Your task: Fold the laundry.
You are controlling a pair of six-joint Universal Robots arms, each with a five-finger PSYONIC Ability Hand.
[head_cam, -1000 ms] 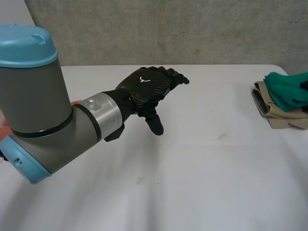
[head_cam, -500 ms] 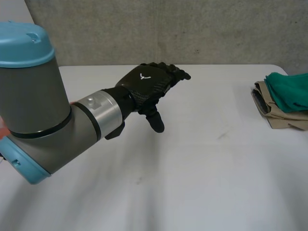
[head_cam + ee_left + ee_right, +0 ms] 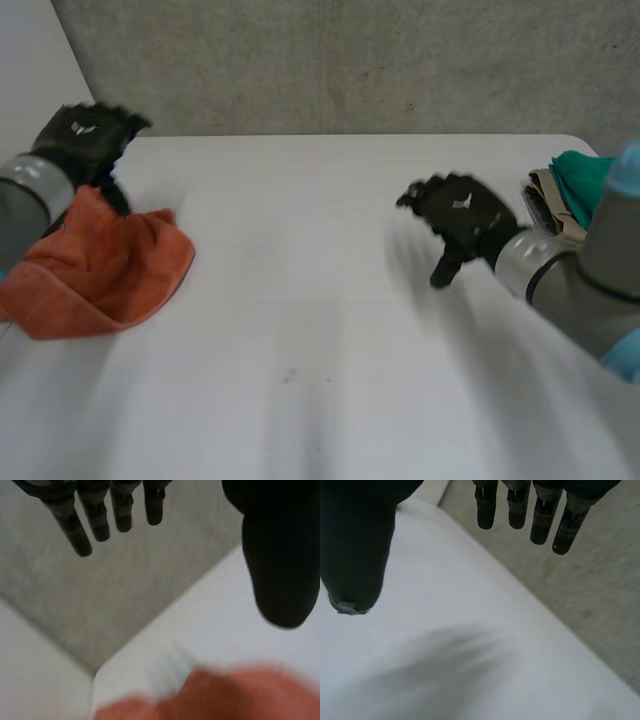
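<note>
- A crumpled orange cloth (image 3: 100,265) lies unfolded on the left side of the white table (image 3: 320,330).
- The left hand (image 3: 85,140) is over its far edge, fingers straight and empty. It should pinch one corner, then spread the cloth flat.
- The right hand (image 3: 462,215) hangs relaxed and empty beside a folded stack (image 3: 560,185).
- Each hand's back bears a white emblem, with no readable writing.

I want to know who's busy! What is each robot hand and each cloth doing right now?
left robot hand: open, holding nothing, beside the orange cloth.
right robot hand: open, holding nothing, over the table.
orange cloth: crumpled, not folded yet.
green cloth: lying on top of the tan cloth.
tan cloth: looks folded, under the green one.
</note>
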